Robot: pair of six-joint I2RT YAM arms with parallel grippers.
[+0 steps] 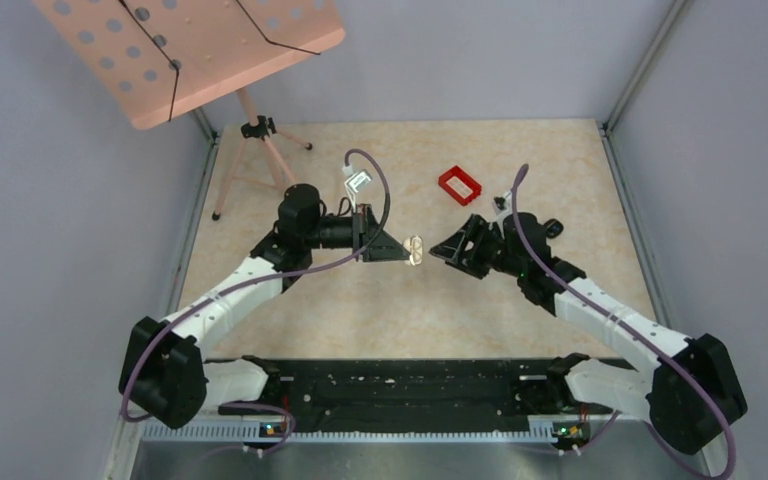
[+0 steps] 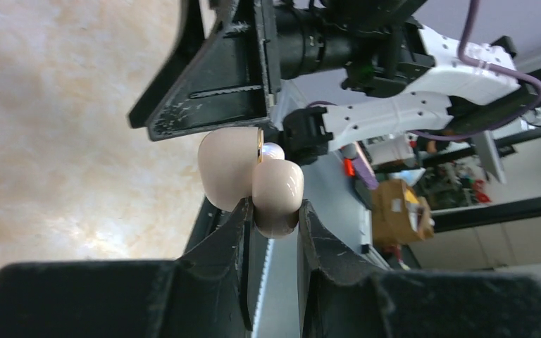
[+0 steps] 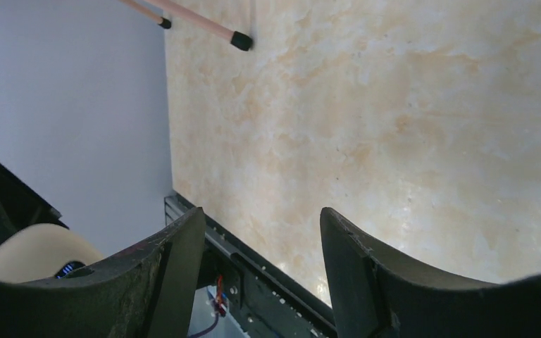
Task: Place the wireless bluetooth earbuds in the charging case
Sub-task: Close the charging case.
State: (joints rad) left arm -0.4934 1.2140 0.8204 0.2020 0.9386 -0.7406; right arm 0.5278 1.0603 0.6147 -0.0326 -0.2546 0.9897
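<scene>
One pale earbud (image 2: 273, 150) seems seated in the open cream case (image 2: 279, 184), pinched by the left fingers (image 2: 238, 236); right fingers (image 3: 176, 267) spread, empty; second earbud unseen

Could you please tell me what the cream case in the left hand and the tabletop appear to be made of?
The cream case, clamped in the left hand: probably moulded plastic, smooth satin-gloss, given its soft highlights and rounded seamless shell; a thin gold-looking rim where it opens. The tabletop: beige marble-patterned surface, likely laminate or printed sheet; veined and slightly shiny.
</scene>
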